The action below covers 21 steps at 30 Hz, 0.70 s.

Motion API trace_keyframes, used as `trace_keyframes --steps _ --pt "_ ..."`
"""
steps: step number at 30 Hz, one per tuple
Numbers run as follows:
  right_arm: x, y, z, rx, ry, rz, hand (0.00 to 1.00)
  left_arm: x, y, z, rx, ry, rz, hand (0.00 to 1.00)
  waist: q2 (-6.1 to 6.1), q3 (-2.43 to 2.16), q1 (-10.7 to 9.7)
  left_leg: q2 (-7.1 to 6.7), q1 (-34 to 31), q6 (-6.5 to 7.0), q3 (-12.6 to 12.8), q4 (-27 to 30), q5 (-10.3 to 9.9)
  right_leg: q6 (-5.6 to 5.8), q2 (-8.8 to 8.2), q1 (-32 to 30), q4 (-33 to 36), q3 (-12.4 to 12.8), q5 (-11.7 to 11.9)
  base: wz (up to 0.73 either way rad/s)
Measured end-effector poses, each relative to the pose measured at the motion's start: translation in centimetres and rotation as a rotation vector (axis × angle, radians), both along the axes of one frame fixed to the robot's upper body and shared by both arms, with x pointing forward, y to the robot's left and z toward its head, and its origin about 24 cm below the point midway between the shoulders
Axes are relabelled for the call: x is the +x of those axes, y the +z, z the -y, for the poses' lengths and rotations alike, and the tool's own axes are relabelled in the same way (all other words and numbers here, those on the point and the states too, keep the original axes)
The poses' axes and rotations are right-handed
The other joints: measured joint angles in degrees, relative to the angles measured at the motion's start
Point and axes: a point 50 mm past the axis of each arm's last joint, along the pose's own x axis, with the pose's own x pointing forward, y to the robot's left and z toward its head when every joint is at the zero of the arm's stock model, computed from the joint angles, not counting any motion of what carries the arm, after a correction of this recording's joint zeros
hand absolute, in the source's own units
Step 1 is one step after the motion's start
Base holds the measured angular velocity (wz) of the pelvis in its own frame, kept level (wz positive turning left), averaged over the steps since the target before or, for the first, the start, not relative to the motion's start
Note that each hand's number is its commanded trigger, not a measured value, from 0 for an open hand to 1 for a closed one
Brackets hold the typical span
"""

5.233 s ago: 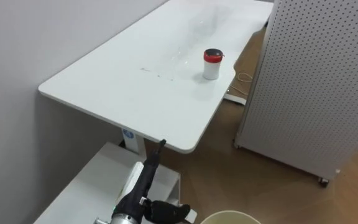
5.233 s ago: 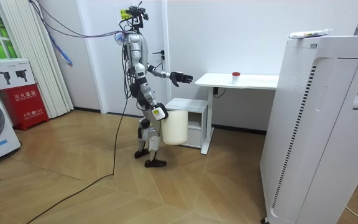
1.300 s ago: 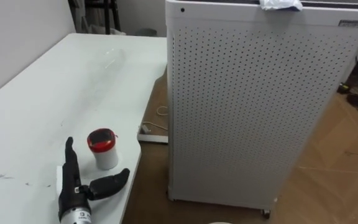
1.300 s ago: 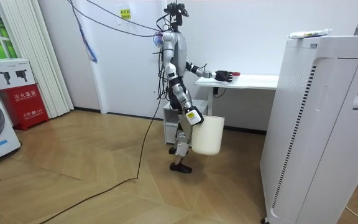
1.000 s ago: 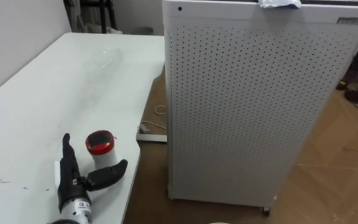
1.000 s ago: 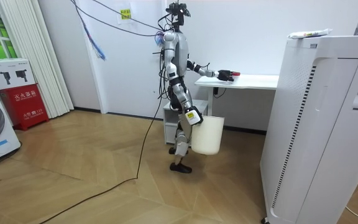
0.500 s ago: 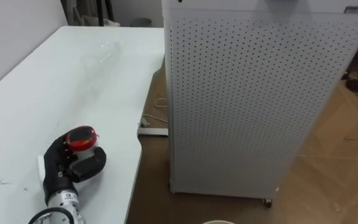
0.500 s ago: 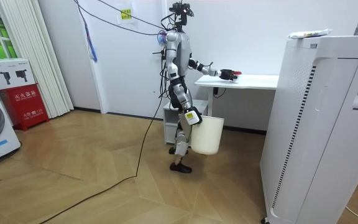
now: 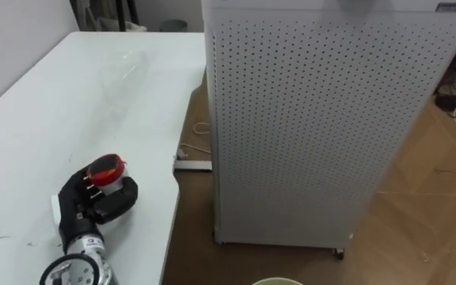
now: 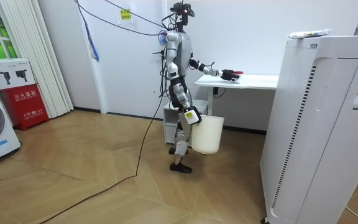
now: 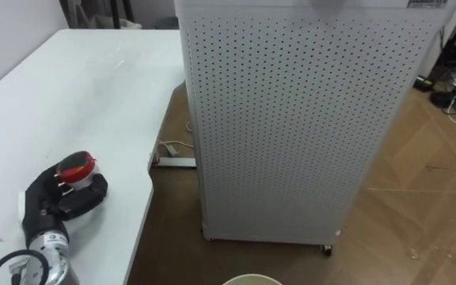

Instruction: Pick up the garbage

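Observation:
A small white can with a red lid (image 9: 106, 171) stands near the front edge of the white table (image 9: 30, 119). My left hand (image 9: 100, 201) comes in from the lower left, and its fingers and thumb are curled round the can's body. The can's lid (image 11: 76, 167) shows above that hand (image 11: 63, 199). In the room view I stand at the table's end with the left hand (image 10: 229, 75) stretched over it. At my side hangs a white bucket (image 10: 207, 134) from my right hand (image 10: 191, 116). The bucket's rim (image 9: 275, 281) shows at the bottom edge.
A tall white perforated unit (image 9: 323, 119) stands on the wood floor close to the table's right edge. A white cable (image 9: 199, 127) lies on the floor in the narrow gap between them. Farther up the table lies something clear (image 9: 131, 66). Crumpled litter (image 10: 310, 33) rests on top of the tall unit.
The left hand, open beside the can a second ago, has closed round it. Before that I walked along the table with the bucket.

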Motion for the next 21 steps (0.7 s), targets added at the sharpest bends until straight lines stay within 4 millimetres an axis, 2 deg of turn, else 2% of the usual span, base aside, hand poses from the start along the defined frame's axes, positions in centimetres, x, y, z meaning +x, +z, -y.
trace_keyframes --steps 4,7,13,15,18,21 --pt "0.2 0.0 -0.1 0.003 -0.004 0.004 1.00 0.1 0.1 0.3 0.000 -0.021 0.008 1.00 -0.07 0.02 0.04 -0.15 -0.24 0.12 0.06 -0.01 0.07 0.16 -0.24 0.03 -0.20 -0.19 0.18 0.03" --pt "0.2 0.0 -0.1 0.003 -0.005 0.003 1.00 0.3 0.4 1.3 -0.013 -0.079 0.020 1.00 -0.06 0.01 0.05 -0.21 -0.67 0.40 0.11 -0.05 0.24 0.32 -0.50 0.25 -0.88 -0.99 0.43 0.13" --pt "1.0 0.2 -0.4 0.011 0.002 0.020 1.00 0.4 1.1 6.1 -0.012 -0.384 0.040 1.00 -0.18 -0.01 0.18 -0.66 -1.31 0.49 -0.06 -0.11 0.29 0.63 -1.13 -0.03 -0.89 -1.65 0.60 0.03" --pt "1.4 0.3 -0.9 0.024 0.008 0.028 1.00 0.0 1.7 8.7 -0.016 -0.557 0.057 1.00 -0.50 -0.22 0.16 -0.67 -2.15 0.49 -0.04 0.00 0.29 0.68 -1.14 -0.84 -0.81 -1.51 0.63 0.00" --pt "2.3 0.5 -1.2 0.034 0.018 0.047 1.00 -0.8 1.9 11.9 -0.022 -0.769 0.067 1.00 -0.47 -0.24 0.21 -0.61 -2.52 0.49 -0.01 0.03 0.29 0.66 -0.98 -1.35 -0.80 -1.32 0.68 -0.05" --pt "2.9 0.7 -1.3 0.038 0.031 0.061 1.00 -1.6 1.7 13.8 -0.016 -0.910 0.049 1.00 -0.20 -0.32 -0.01 -0.46 -2.36 0.49 -0.14 0.01 0.29 0.59 -0.86 -1.34 -0.89 -1.25 0.72 -0.07"
